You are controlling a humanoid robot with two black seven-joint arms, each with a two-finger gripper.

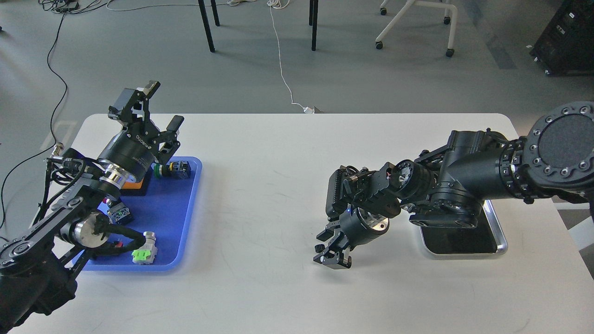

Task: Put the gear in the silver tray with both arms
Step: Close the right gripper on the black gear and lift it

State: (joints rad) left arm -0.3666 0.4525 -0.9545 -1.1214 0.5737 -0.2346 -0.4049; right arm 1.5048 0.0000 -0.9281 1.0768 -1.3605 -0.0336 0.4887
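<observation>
Left end effector (160,109) open, right (332,253) unclear (dark) — silver tray (500,236) shiny, dark-bottomed, half hidden.

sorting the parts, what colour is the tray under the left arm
Blue: the plastic tray under the left arm, seen in the head view.

I'm looking into a lab or office workroom. Grey floor (139,60) with loose cables (283,69), a wheeled chair base (413,28), and a white counter (278,185) show it.
</observation>
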